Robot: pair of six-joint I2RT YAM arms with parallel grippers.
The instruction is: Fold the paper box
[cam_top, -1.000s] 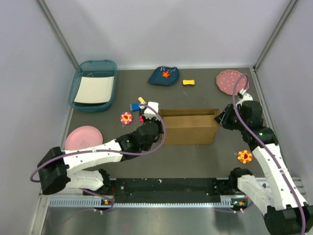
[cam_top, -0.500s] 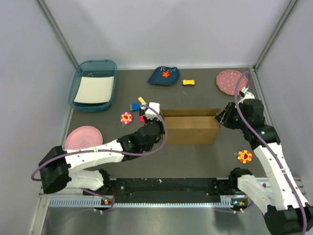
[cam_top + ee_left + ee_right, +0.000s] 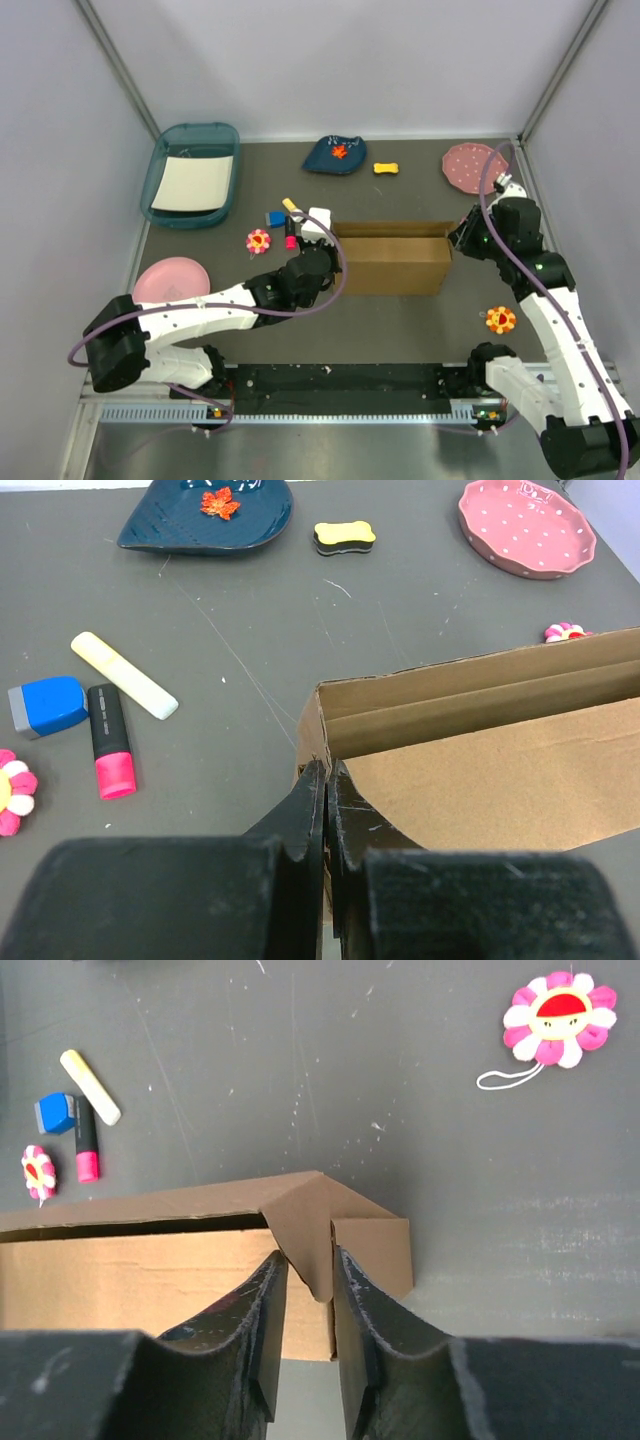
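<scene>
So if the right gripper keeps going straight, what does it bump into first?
Probably the cardboard box. The right gripper already has the box's folded end flap between its fingers.

Bare desk (image 3: 400, 325) lies at the box's (image 3: 390, 265) 6 o'clock. At its 10 o'clock, markers (image 3: 290, 225) and a flower toy (image 3: 259, 241) crowd the way.

left gripper (image 3: 327, 780) jaws pinched together | at paper box (image 3: 480, 750) corner wall
</scene>
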